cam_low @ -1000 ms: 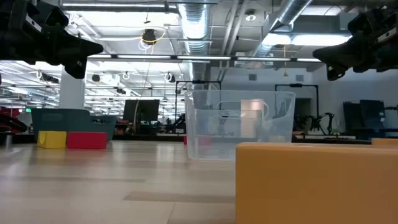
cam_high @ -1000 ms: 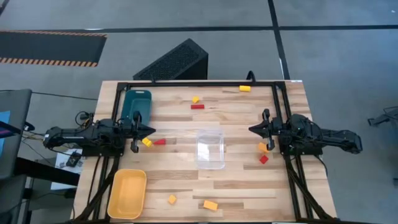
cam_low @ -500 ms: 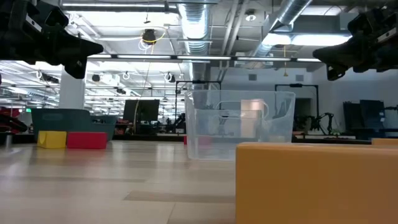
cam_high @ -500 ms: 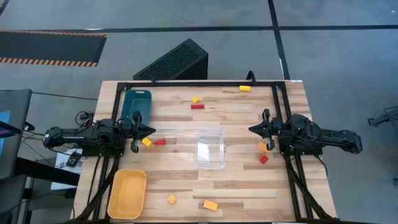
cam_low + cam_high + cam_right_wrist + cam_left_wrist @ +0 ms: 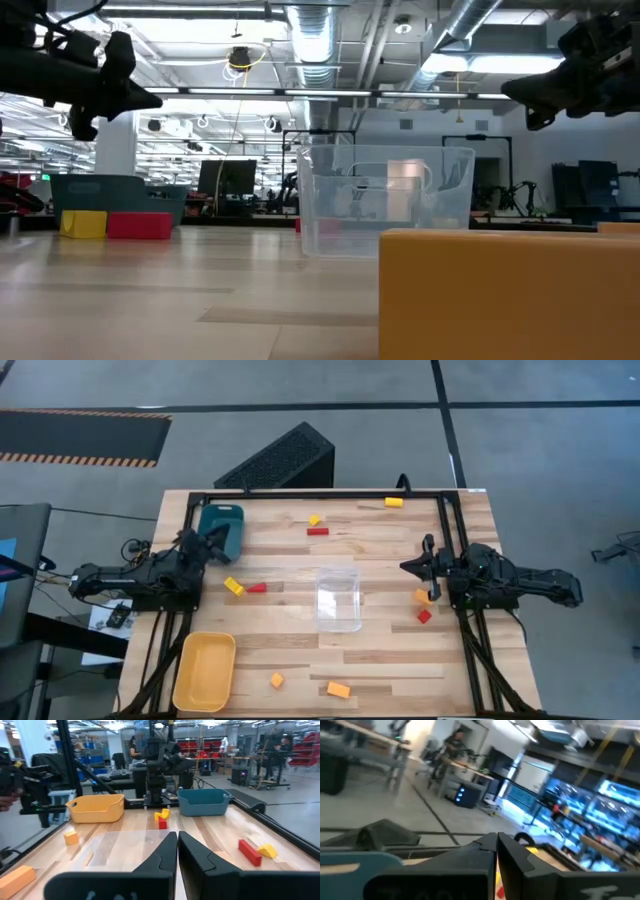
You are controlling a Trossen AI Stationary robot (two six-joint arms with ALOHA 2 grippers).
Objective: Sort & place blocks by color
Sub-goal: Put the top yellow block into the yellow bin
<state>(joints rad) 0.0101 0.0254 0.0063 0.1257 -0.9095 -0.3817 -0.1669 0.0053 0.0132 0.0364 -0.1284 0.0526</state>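
Observation:
Small red, yellow and orange blocks lie flat and scattered on the wooden table. A yellow block [image 5: 235, 587] and a red one [image 5: 257, 588] lie by my left arm. A yellow block [image 5: 314, 519], a red bar [image 5: 317, 531] and another yellow block [image 5: 394, 502] lie toward the far edge. An orange block [image 5: 423, 596] and a red one [image 5: 424, 616] lie under my right arm. Two orange blocks [image 5: 276, 680] [image 5: 338, 689] are near the near edge. My left gripper [image 5: 220, 539] is shut and raised, pointing at the teal tray [image 5: 220, 520]. My right gripper [image 5: 405, 568] is slightly open, in the air at the right side.
A clear plastic box [image 5: 338, 600] stands at the table's middle. A yellow tray [image 5: 205, 671] sits at the near left corner, the teal tray at the far left. A black frame runs along the table's far, left and right edges. Bare wood lies between the box and the trays.
My left gripper has swung from pointing at the table's middle toward the far edge, and now aims at the teal tray, turning about its axis as it went. The yellow and red blocks below it have stayed put. My right arm has kept still.

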